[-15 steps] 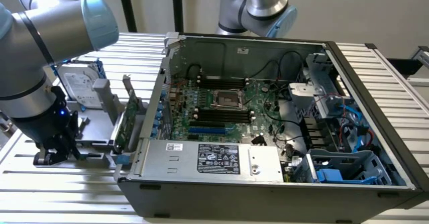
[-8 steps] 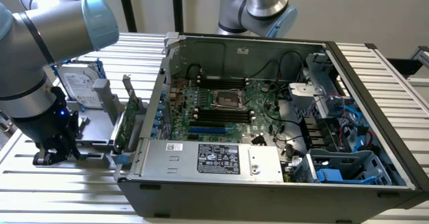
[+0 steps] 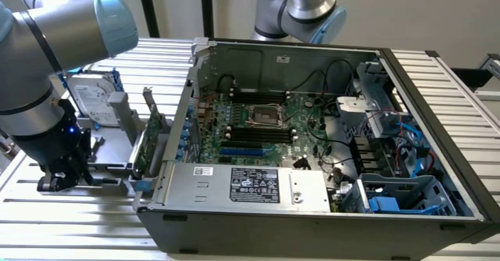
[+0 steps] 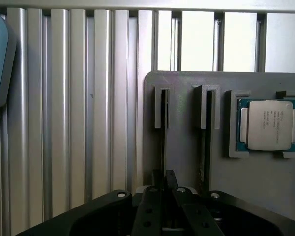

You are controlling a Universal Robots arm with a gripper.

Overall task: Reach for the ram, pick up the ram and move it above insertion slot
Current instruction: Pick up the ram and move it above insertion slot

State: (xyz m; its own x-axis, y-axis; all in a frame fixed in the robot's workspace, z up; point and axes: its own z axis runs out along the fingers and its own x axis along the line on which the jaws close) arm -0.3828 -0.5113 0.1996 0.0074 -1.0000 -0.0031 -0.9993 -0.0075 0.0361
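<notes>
The hand (image 3: pixel 55 185) is down at the flat grey plastic holder plate (image 4: pixel 182 147), which lies on the ribbed aluminium counter (image 4: pixel 78 123). In the wrist view its two black fingers (image 4: pixel 157 179) are clenched to a narrow gap. They straddle a thin dark strip that stands in one of the holder's two upright grooves. I take that strip to be the ram (image 4: pixel 163 137), a long flat board seen edge-on, and I judge that the fingers are pinching its near end.

The ram's long axis runs straight away from the hand, along the groove to the small grey clip at the groove's far end. On the same holder, two pockets over from the ram, sits a square silver-capped processor chip (image 4: pixel 270 125).

The long black plastic insertion slot (image 3: pixel 262 135) is well apart from the holder, toward the exterior view's right. It lies on the green board inside the open grey metal computer case (image 3: pixel 312 217), which stands just beside the holder.

Hard to make out:
- The ram shows no green face or chips from this angle.
- Its near end is hidden behind the fingertips.
- A dark line fills the second groove too, and I cannot tell whether another stick stands there.
</notes>
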